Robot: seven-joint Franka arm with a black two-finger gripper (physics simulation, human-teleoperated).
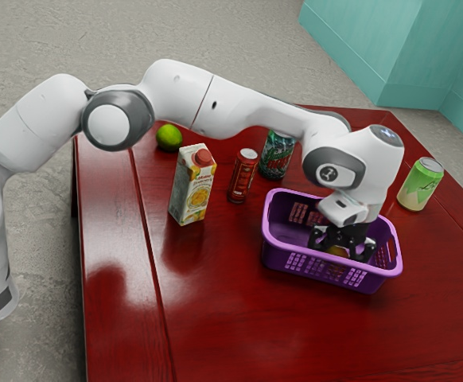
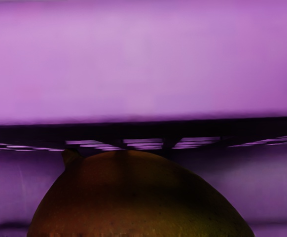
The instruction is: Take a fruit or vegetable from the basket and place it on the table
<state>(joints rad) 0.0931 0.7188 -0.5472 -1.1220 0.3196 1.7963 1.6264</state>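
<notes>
In the exterior view, my gripper (image 1: 343, 241) reaches down into the purple basket (image 1: 331, 259), near its long wall on the lower side of that view. Its black fingers stand apart and open, their tips partly hidden by the basket rim. Between them shows a little of a yellow-orange fruit (image 1: 337, 251), low in the basket. The wrist view has this fruit (image 2: 143, 197) large and close under my hand, brownish-orange turning yellow-green, with a short stem. Beyond it rises the basket wall (image 2: 143, 64).
A juice carton (image 1: 192, 187), a slim red can (image 1: 243, 175) and a dark green can (image 1: 276, 155) stand on the red table (image 1: 239, 326), left of the basket in the exterior view. A green lime (image 1: 169, 138) lies farther left. A light green can (image 1: 420, 185) stands right of the basket.
</notes>
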